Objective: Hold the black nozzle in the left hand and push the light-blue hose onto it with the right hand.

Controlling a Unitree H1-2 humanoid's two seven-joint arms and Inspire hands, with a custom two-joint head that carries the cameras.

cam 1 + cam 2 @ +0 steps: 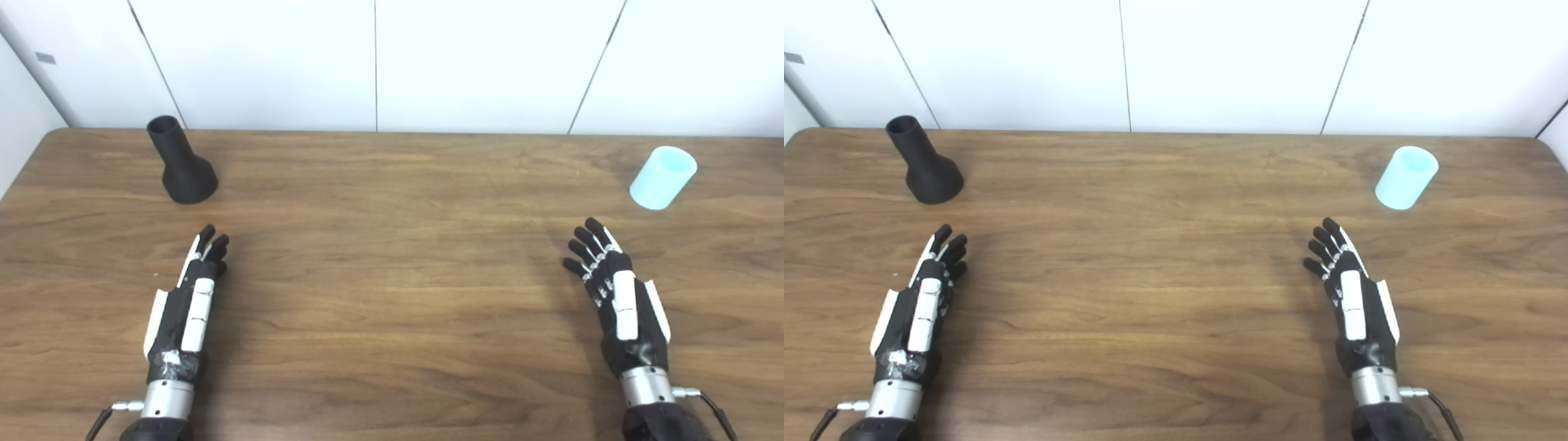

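1. The nozzle [181,162] stands on the counter [392,294] at my ten o'clock, near the far edge.
2. The hose [663,177] stands at my two o'clock, well apart from it.
3. My left hand [187,300] lies before the nozzle, my right hand [618,300] before the hose, neither touching.

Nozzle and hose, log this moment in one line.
nozzle: standing, untouched | hose: standing, untouched | left hand: open | right hand: open

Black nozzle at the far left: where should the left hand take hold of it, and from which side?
Probably the narrow neck of the black nozzle, approached from the near side by the left hand. It stands on its flared base, so the slim neck is exposed.
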